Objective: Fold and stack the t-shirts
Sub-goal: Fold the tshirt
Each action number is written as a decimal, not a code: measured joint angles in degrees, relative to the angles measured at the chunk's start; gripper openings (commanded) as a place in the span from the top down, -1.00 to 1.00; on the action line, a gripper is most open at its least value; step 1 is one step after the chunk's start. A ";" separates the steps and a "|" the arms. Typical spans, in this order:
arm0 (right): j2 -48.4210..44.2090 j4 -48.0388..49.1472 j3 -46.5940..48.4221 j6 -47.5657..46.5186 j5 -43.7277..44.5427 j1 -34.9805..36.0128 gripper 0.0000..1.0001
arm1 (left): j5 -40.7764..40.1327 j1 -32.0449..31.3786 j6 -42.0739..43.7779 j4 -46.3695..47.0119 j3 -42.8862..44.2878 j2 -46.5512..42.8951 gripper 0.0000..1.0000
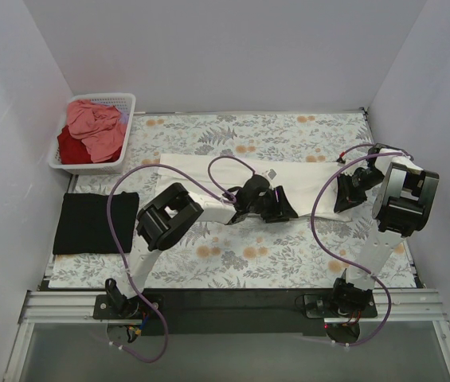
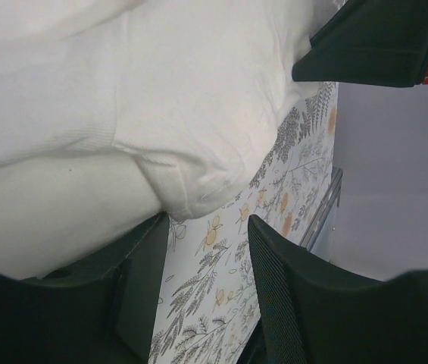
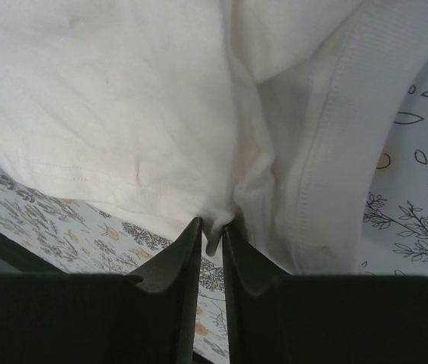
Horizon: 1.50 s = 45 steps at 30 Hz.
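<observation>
The cream-white t-shirt (image 1: 185, 167) lies stretched across the middle of the table. My left gripper (image 1: 280, 208) is open at its near edge; in the left wrist view (image 2: 206, 224) the jaws stand wide apart over the tablecloth, with the shirt's hem (image 2: 191, 197) just past them and lying on one finger. My right gripper (image 1: 342, 199) is at the shirt's right end, shut (image 3: 212, 225) on a pinch of the cream-white cloth (image 3: 123, 98). The black t-shirt (image 1: 95, 223) lies folded flat at the left. The salmon-pink t-shirt (image 1: 97, 127) and the dark red t-shirt (image 1: 69, 147) sit bunched in the basket.
The white lattice basket (image 1: 125, 99) stands at the back left corner. The floral tablecloth (image 1: 288, 255) covers the table. White walls close in the left, back and right. Purple cables loop over both arms. A black arm part (image 2: 373, 45) shows at the top right of the left wrist view.
</observation>
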 measured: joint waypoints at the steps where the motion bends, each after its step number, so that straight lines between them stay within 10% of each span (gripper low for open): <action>1: 0.00 0.00 0.00 -0.02 0.00 0.00 0.59 | -0.24 -0.09 -0.59 0.15 0.11 0.15 0.10; 19: 0.00 -1.60 1.53 -0.02 -1.38 0.00 0.60 | -1.20 -0.61 -4.15 0.48 0.48 1.40 0.49; 25: -0.02 -2.32 2.64 -0.02 -2.16 0.02 0.76 | -1.18 -0.55 -4.76 -1.07 0.37 1.40 1.00; 45: -0.02 -3.98 4.20 -0.11 -3.91 0.00 0.97 | 0.42 0.90 -4.44 -1.62 0.37 1.33 1.00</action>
